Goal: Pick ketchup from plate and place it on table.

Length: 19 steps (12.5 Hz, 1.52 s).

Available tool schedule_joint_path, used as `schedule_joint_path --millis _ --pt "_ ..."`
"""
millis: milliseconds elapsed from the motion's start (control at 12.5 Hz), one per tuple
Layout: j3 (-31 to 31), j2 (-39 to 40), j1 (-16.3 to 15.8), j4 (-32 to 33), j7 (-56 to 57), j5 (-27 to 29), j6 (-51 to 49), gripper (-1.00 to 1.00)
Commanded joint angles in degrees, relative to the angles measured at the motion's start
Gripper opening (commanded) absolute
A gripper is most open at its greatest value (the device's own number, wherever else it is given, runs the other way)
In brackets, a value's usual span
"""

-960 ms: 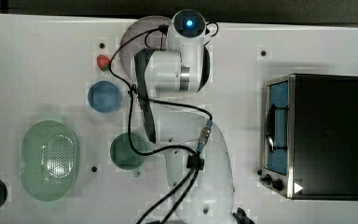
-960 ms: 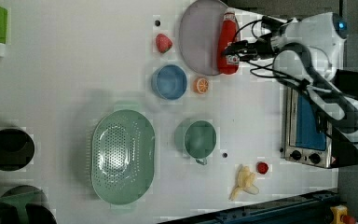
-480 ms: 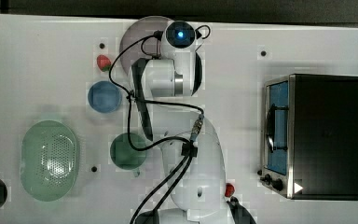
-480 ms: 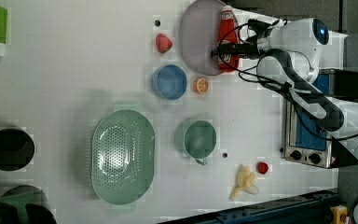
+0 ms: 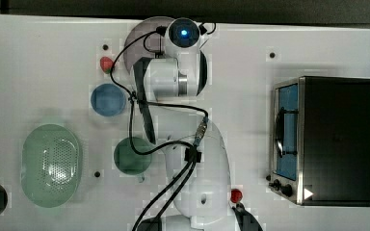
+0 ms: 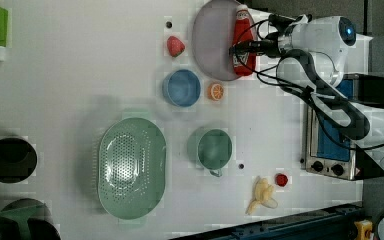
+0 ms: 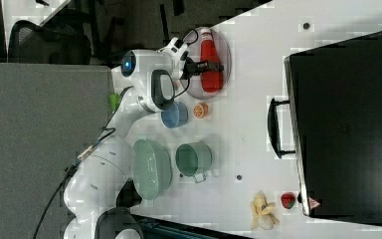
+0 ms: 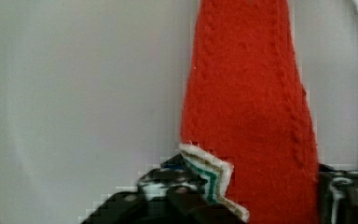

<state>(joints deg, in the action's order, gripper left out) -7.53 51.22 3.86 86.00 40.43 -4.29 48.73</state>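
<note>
White table point(image 6: 80, 75) unchanged — pincer point(image 6: 241, 48) narrowed, now straddling ketchup point(image 6: 242, 27) on plate point(image 6: 211, 40).

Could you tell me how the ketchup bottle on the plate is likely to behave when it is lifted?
The ketchup bottle looks knitted, so probably soft, light and squashable rather than rigid. Its fuzzy surface should resist slipping. Lying flat on the plate, it seems unlikely to roll.

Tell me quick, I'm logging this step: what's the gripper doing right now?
Gripper: fingers on either side of the ketchup bottle lying on the plate; whether they have clamped it cannot be told.
</note>
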Motion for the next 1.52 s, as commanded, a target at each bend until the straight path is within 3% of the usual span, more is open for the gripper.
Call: schedule_joint_path --millis 80,400,720,960,1280,1520 --pt "-0.4 -1.5 0.1 -1.2 1.6 0.5 0.3 0.19" --pt "-1.0 -8.1 0.2 -2.4 -1.5 1.1 -2.8 0.19" --pt "-0.8 -18.8 1.1 -2.3 -1.8 7.3 -19.5 0.19" --pt "0.3 -25.7 2.4 -1.5 -3.5 8.4 -27.4 0.19" --pt "3.2 -34.5 3.3 4.2 -5.0 8.4 -35.4 0.19" --pt "5.4 -40.0 3.5 12.2 -5.0 8.3 -35.2 0.19"
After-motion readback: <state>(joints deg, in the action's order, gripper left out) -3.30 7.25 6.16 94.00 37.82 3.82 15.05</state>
